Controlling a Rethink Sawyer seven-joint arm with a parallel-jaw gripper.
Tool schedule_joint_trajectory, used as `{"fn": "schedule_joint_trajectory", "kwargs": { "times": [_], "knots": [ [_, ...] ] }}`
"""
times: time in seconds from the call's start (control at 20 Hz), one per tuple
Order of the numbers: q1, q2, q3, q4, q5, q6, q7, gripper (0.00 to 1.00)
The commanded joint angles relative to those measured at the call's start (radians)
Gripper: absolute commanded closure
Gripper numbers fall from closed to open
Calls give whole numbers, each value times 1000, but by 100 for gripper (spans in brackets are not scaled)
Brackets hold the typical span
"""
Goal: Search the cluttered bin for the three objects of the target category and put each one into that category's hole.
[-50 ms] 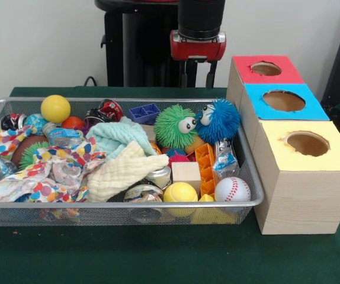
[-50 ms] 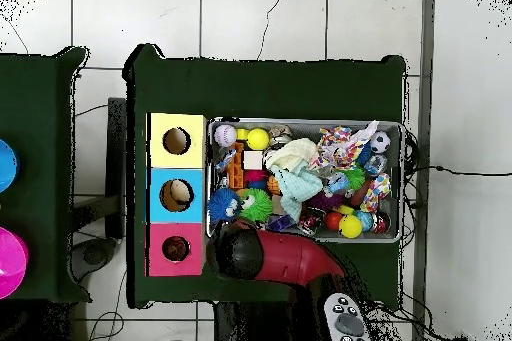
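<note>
If I dive blind into the bin (image 1: 250,204), cloths could snag and drag clutter out. My arm hangs drawn back behind the bin's far rim, near the red hole (image 1: 266,68). My gripper (image 1: 197,74) is probably raised; it's open. Balls like the baseball (image 1: 232,189) sit inside the bin.

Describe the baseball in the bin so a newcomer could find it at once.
Start at the yellow-topped box beside the wire bin. In the bin corner nearest that box lies the baseball, next to a plain yellow ball. It is the only white ball with red stitching there.
</note>
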Motion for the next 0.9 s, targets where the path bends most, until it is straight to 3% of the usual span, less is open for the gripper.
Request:
{"fn": "schedule_joint_trajectory", "kwargs": {
  "times": [0.05,0.5,0.9],
  "knots": [
    [-18,41,-6,-127,-51,43,69,0],
    [-54,67,47,-90,-55,-82,91,0],
    [-28,90,39,-167,-59,-57,82,0]
  ]
}}
